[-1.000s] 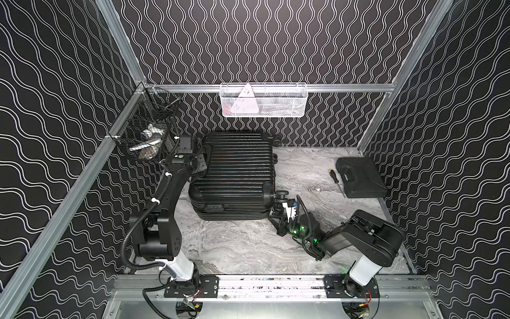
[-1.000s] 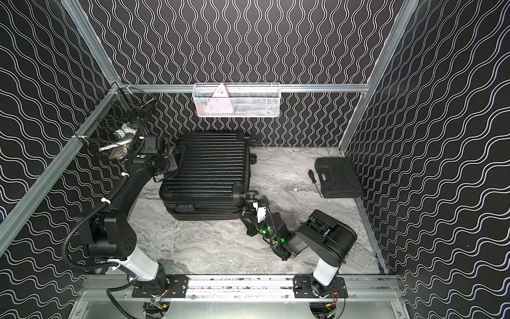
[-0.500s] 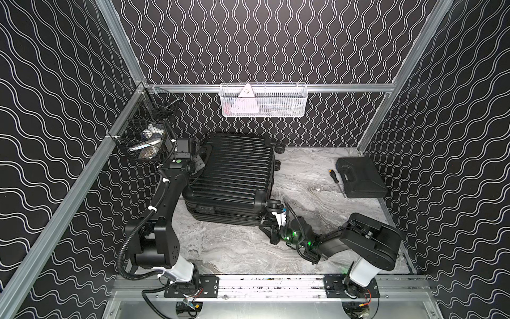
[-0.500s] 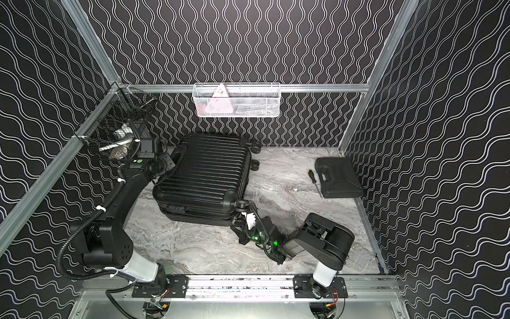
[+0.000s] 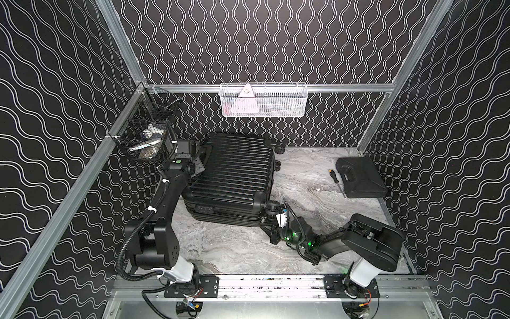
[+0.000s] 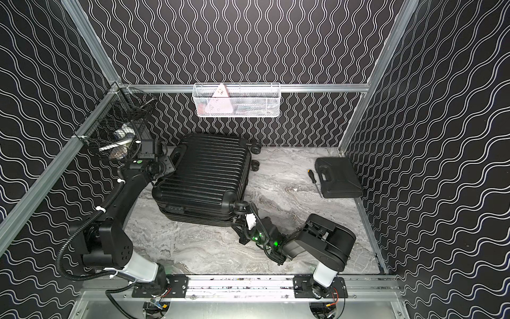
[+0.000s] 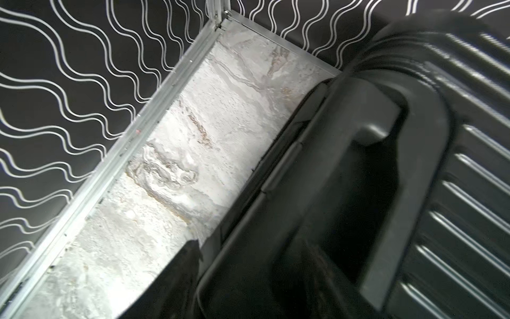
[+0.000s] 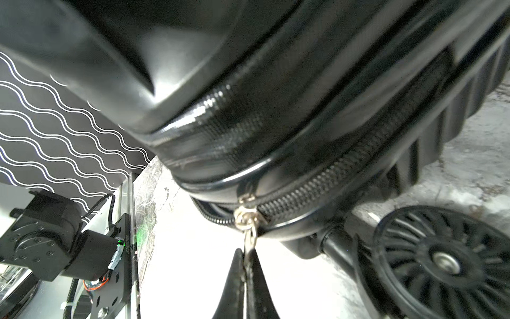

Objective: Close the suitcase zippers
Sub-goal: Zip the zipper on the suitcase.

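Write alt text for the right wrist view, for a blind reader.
The shut right gripper pinches the small silver metal zipper pull on the black ribbed hard-shell suitcase. The black zipper track is closed on one side of it, open on the other.

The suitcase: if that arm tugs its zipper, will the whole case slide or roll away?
Likely it slides rather than rolls: the suitcase lies flat on the smooth table, its wheels sticking out sideways. Its ribbed shell should stay stiff. The zipper pull pinched in the right gripper looks small and loose.
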Robot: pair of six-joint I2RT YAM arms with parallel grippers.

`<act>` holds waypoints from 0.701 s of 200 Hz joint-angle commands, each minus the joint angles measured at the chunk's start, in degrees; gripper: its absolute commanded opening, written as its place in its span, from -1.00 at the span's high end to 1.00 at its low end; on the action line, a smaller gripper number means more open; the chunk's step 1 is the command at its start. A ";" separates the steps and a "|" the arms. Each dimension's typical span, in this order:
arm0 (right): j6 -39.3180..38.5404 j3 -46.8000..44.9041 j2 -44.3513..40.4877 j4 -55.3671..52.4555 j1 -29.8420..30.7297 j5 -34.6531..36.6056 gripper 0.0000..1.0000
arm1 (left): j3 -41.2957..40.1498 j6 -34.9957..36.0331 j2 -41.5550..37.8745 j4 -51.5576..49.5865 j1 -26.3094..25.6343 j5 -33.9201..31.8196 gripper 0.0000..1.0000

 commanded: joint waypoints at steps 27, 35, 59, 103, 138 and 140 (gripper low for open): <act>-1.87 0.07 -0.54 1.77 -0.04 1.21 1.00 | 4.96 9.69 6.81 -8.28 0.18 11.58 -0.19; -2.35 -0.11 -1.06 1.15 -0.22 1.45 1.00 | 5.65 10.24 7.76 -8.54 0.14 13.61 -0.18; -3.08 -0.47 -3.23 -2.06 -1.42 1.30 1.00 | 6.15 9.92 9.11 -8.55 0.23 15.22 -0.13; -3.92 -1.54 -5.81 -5.00 -3.96 0.08 1.00 | 5.84 9.72 10.58 -8.84 0.23 20.57 0.22; -3.66 -2.17 -8.57 -9.92 -8.66 -2.07 1.00 | 3.82 9.33 9.01 -10.15 0.17 22.31 0.17; -3.66 -2.21 -8.76 -10.13 -9.00 -2.23 1.00 | 3.93 9.62 8.90 -10.50 0.14 21.93 0.16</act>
